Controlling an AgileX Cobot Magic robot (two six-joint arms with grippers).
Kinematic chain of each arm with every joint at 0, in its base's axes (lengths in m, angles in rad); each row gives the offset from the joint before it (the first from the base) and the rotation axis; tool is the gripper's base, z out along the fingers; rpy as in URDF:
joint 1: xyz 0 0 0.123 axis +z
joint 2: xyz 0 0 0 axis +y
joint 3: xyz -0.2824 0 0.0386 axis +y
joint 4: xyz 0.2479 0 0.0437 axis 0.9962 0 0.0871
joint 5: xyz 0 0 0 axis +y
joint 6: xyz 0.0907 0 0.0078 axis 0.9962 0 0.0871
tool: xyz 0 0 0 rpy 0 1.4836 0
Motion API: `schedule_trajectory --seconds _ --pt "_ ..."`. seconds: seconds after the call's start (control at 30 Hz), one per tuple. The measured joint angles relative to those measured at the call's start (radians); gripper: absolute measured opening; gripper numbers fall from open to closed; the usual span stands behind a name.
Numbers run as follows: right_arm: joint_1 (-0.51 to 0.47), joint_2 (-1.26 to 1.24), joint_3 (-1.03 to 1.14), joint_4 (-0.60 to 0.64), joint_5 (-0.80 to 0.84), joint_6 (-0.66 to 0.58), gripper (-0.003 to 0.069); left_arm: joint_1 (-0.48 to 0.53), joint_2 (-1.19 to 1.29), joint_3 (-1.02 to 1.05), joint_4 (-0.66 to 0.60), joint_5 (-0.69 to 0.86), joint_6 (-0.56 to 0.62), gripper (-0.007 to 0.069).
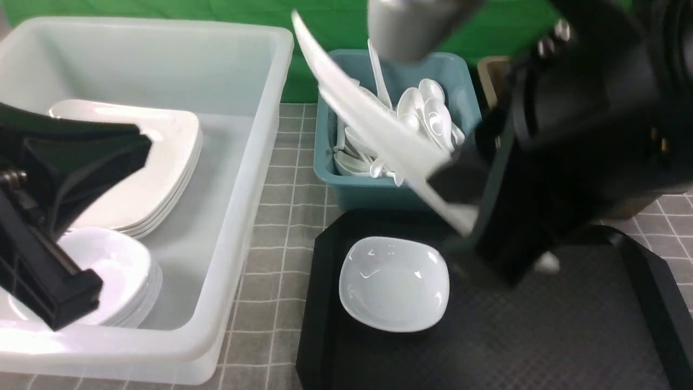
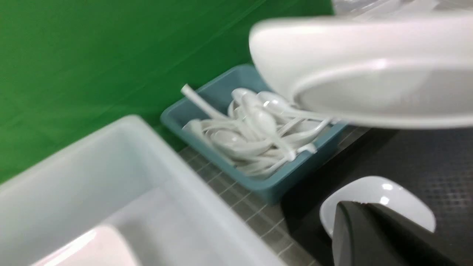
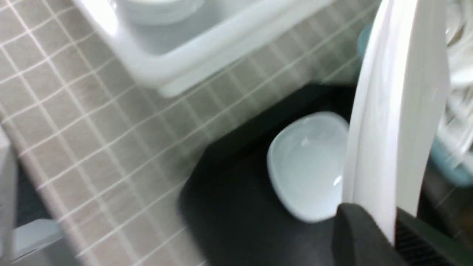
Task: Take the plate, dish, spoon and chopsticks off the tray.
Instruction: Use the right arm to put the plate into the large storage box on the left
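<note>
My right gripper (image 1: 460, 216) is shut on the edge of the large white plate (image 1: 368, 119) and holds it steeply tilted in the air, above the tray's far edge and the teal tub. The grip shows in the right wrist view (image 3: 391, 218), with the plate (image 3: 399, 111) edge-on. The small deep dish (image 1: 394, 284) sits on the black tray (image 1: 541, 336) near its left far corner. My left gripper (image 1: 142, 145) looks shut and empty over the white tub; in its own view (image 2: 354, 204) it points toward the dish (image 2: 399, 199). No spoon or chopsticks show on the tray.
A large translucent white tub (image 1: 243, 216) at the left holds stacked plates (image 1: 157, 162) and stacked dishes (image 1: 119, 271). A teal tub (image 1: 379, 192) behind the tray holds several white spoons. A brown tub's corner (image 1: 490, 76) shows behind my right arm. Grey checked cloth covers the table.
</note>
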Motion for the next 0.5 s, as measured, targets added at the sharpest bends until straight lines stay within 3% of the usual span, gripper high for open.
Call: schedule_trajectory --seconds 0.2,0.3,0.43,0.5 --pt "-0.032 0.116 -0.17 -0.021 -0.128 -0.261 0.0059 0.0 -0.101 -0.001 0.219 0.139 -0.234 0.0021" --pt "-0.059 0.237 -0.271 -0.006 -0.239 -0.51 0.0059 0.0 -0.201 -0.001 0.326 0.286 -0.352 0.0021" --pt "-0.107 0.387 -0.341 0.09 -0.377 -0.747 0.0059 0.0 -0.315 -0.001 0.365 0.407 -0.392 0.0021" --pt "-0.118 0.427 -0.358 0.121 -0.413 -0.789 0.0059 0.0 -0.341 -0.001 0.367 0.428 -0.398 0.0021"
